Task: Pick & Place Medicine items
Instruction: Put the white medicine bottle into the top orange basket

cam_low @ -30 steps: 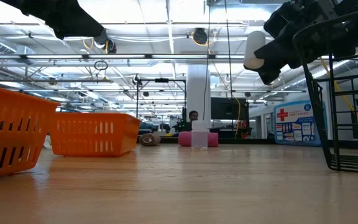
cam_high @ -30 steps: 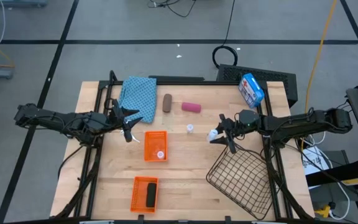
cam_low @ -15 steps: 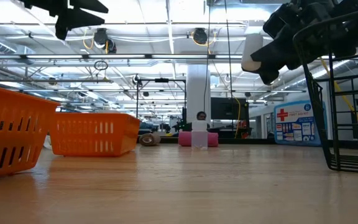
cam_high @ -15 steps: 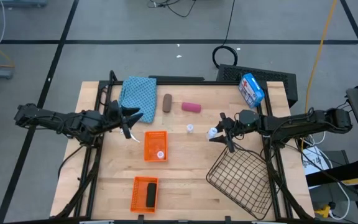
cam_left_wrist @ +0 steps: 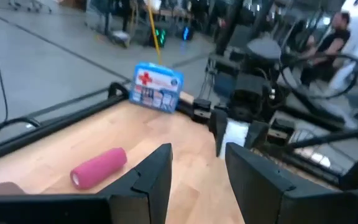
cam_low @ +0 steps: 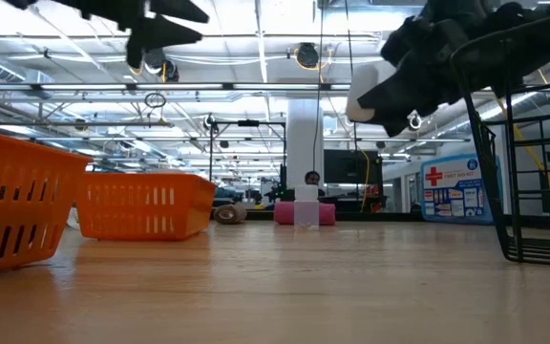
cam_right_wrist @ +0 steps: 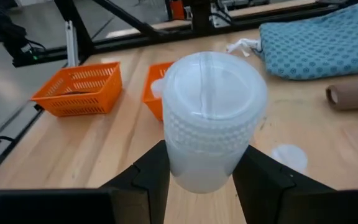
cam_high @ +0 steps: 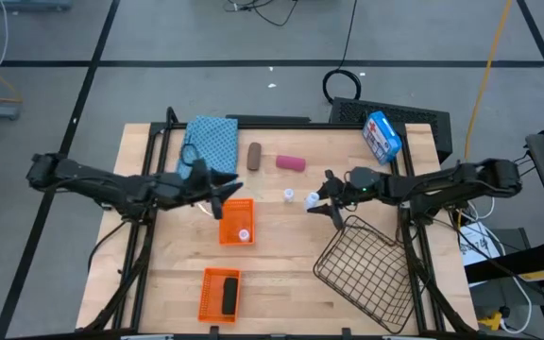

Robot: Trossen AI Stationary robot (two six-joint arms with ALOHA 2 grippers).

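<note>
High view: right end effector (cam_high: 315,200) grasps a white vial (cam_high: 313,199) aloft above the counter (cam_high: 281,274); nearer orange basket (cam_high: 236,222) lies toward the left arm. Left end effector (cam_high: 217,195) released, empty.

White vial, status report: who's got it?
Right claw shut on white vial, held above table. Left claw open, empty, over orange basket. Path clear.

The only sign that can be made out is a red cross on the blue-and-white plastic box (cam_left_wrist: 156,87); its smaller print is too blurred to read.
</note>
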